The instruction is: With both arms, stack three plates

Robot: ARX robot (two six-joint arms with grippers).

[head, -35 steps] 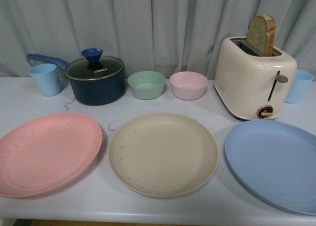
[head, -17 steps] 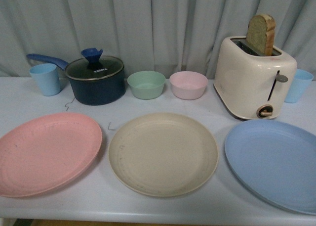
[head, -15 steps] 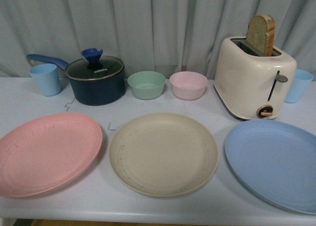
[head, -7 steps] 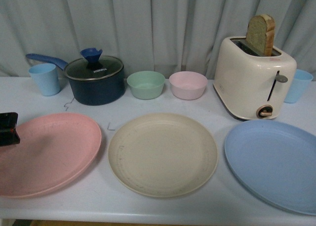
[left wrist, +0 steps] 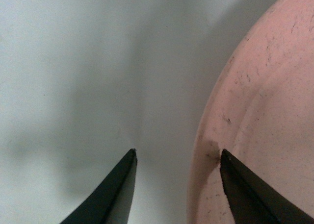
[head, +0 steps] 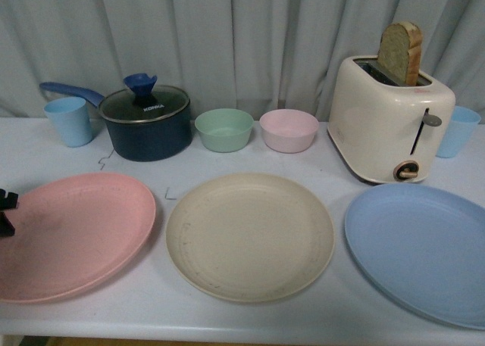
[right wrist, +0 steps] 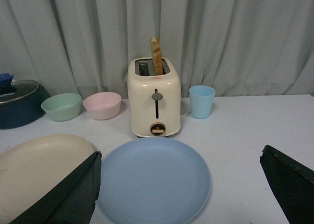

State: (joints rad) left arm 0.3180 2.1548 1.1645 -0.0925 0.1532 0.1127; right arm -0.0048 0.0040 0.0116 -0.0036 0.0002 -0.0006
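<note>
Your left gripper drawn back leftward, wrist view alone shows it partly open astride pink plate rim, right gripper wide.

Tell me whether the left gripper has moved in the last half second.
Yes. Against the pink plate, the left gripper has slipped outward toward its left rim and lower in view.

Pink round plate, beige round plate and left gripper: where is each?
Pink round matte plate (head: 76, 232), front view, centre of its face.
Beige round matte plate (head: 250, 235), front view, centre of its face.
Left gripper (left wrist: 178, 152), left wrist view, midway between fingertips.
</note>
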